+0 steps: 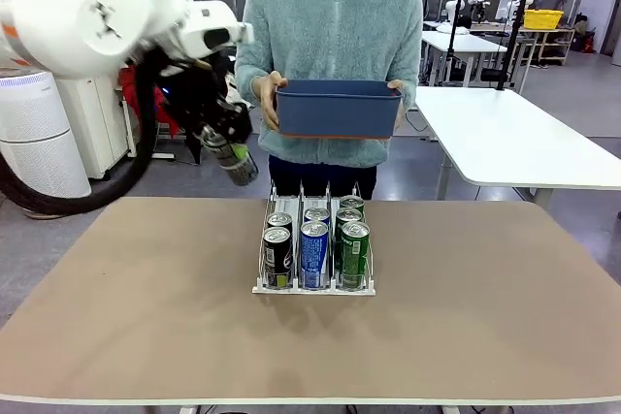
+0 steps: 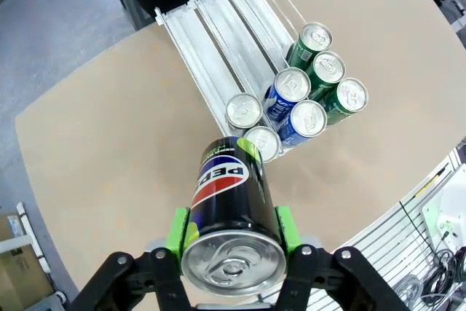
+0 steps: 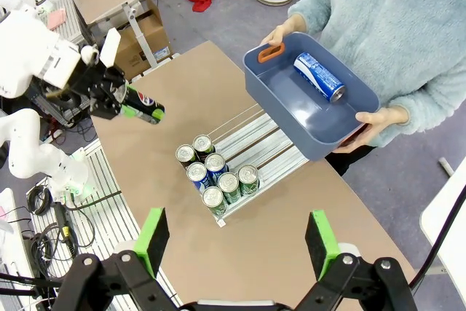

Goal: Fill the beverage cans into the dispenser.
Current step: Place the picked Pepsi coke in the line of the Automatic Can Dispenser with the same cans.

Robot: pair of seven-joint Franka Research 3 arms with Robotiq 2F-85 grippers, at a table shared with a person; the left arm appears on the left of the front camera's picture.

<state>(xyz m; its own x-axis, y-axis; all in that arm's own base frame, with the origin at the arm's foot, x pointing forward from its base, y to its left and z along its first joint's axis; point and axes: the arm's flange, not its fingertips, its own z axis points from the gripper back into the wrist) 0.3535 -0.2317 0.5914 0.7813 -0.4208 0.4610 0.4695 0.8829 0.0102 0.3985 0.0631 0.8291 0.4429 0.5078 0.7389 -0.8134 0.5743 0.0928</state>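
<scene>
Seven cans [image 1: 314,251] fill the front of the dispenser [image 2: 211,34], blue bin [image 1: 335,111] beyond.

Dispenser [image 1: 313,289] holds 2 black cans [image 1: 277,257], 2 blue cans [image 1: 313,254], 3 green cans [image 1: 354,254]. 1 black can [image 1: 238,164] left of dispenser; 1 blue can [image 3: 318,76] in 1 bin [image 1: 335,111] behind it.

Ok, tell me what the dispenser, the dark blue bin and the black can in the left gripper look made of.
Dispenser: likely white plastic lanes, glossy and opaque, with thin wire dividers that look metal.
Dark blue bin: probably moulded plastic, matte, with even colour and rounded corners.
Black Pepsi can: aluminium by its look, bare silver top with pull tab, glossy printed body.
</scene>
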